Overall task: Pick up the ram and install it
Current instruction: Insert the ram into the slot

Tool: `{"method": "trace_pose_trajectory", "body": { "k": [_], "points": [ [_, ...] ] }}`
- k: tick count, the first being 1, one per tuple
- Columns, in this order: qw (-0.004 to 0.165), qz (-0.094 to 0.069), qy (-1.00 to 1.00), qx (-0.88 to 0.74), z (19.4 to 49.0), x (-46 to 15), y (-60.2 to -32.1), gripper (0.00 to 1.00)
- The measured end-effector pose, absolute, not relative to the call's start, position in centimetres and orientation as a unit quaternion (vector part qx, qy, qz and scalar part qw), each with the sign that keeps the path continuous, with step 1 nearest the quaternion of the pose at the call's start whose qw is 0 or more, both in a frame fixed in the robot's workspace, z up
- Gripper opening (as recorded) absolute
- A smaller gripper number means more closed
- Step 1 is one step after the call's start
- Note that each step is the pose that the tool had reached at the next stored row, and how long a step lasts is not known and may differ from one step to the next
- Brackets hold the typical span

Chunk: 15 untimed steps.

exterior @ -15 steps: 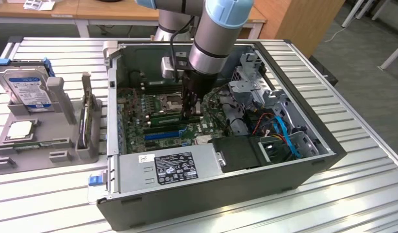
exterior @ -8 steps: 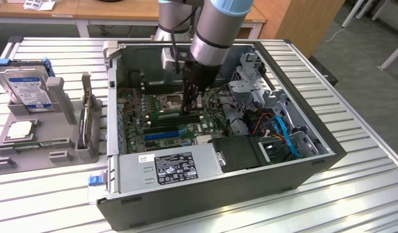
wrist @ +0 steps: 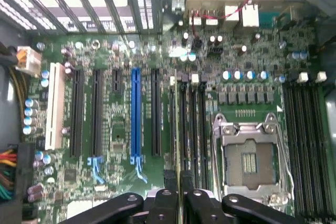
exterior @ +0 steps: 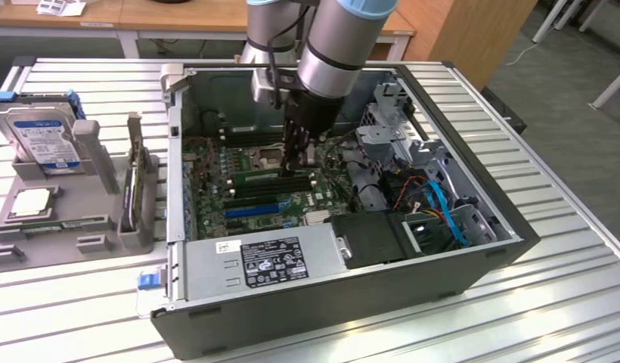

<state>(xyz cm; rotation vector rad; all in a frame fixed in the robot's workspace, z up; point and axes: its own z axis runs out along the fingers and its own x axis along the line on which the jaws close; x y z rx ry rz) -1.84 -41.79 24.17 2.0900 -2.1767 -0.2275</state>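
Observation:
The ram (exterior: 268,178) is a thin green stick lying along the black memory slots of the motherboard (exterior: 214,174) inside the open computer case. In the wrist view the ram (wrist: 175,124) shows edge-on as a narrow line over a black slot beside the CPU socket (wrist: 248,158). My gripper (exterior: 302,162) reaches straight down into the case and is shut on the ram. Its black fingers (wrist: 195,203) close around the stick's upper edge. Whether the stick sits fully in the slot I cannot tell.
The case walls (exterior: 174,151) ring the board, with a power supply (exterior: 259,261), a drive cage (exterior: 391,128) and blue cables (exterior: 446,208) close by. A grey fixture (exterior: 138,197), a hard drive (exterior: 43,140) and a chip (exterior: 32,200) sit at the exterior view's left.

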Motion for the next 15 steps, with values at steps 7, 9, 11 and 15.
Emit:
{"method": "trace_pose_trajectory", "body": {
  "k": [7, 9, 11, 15],
  "points": [
    [0.097, -0.11, -0.714, 0.684, 24.18, -1.57, -41.79, 0.14],
    [0.097, -0.111, -0.714, 0.684, 24.19, -1.57, -41.79, 0.14],
    [0.097, -0.111, -0.714, 0.684, 24.18, -1.53, -41.79, 0.14],
    [0.097, -0.111, -0.714, 0.684, 24.13, -1.15, -41.79, 0.14]
  ]
}}
